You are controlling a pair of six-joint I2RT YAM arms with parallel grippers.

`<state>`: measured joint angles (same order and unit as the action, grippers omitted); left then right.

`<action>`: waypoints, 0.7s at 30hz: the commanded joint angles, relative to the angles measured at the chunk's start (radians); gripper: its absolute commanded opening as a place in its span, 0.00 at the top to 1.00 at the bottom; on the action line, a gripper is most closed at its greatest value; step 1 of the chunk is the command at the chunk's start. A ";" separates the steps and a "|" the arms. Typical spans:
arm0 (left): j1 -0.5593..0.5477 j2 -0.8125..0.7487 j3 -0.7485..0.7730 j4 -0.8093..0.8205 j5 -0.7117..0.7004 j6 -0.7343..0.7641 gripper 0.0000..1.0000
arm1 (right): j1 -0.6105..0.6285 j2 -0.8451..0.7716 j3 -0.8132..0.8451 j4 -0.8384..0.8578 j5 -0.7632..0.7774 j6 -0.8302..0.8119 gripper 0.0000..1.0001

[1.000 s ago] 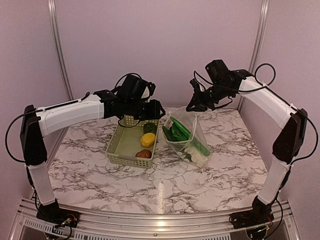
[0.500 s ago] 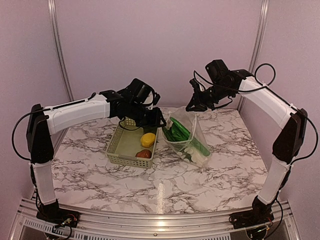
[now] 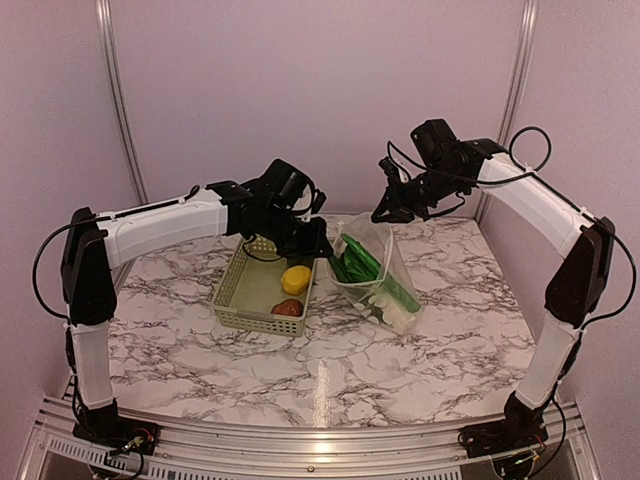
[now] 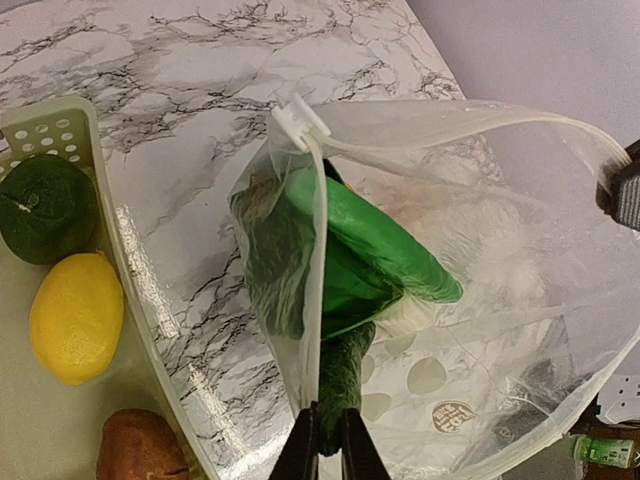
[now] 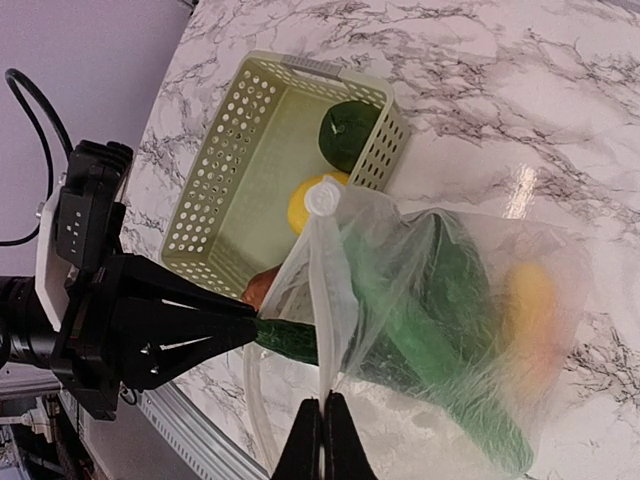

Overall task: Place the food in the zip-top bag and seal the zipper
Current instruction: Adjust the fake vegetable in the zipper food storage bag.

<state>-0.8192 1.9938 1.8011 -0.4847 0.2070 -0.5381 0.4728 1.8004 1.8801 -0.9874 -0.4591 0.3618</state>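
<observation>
While the right end effector is pressed together on the mouth edge of the clear, white-dotted zip-top plastic bag, the mouth stands open. The left end effector pinches 1 long dark green toy vegetable; its far end lies inside the bag, just ahead of the fingertips. Left of that end effector, the pale green lattice plastic basket on the marble-patterned bench holds 3 pieces: round dark green vegetable, yellow oval fruit, brown round piece.
</observation>
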 commanded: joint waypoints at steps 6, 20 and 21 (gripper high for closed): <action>-0.001 0.085 0.135 0.002 0.066 -0.001 1.00 | -0.007 -0.022 -0.006 0.008 -0.017 -0.009 1.00; -0.027 0.123 0.241 -0.131 -0.139 0.112 0.90 | -0.005 -0.027 -0.003 0.000 -0.020 -0.007 1.00; -0.029 0.118 0.247 -0.145 -0.163 0.125 0.90 | -0.005 -0.027 -0.003 0.000 -0.019 -0.006 1.00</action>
<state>-0.8391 2.1075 1.9869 -0.5438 0.1707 -0.4946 0.4728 1.8004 1.8729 -0.9878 -0.4644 0.3622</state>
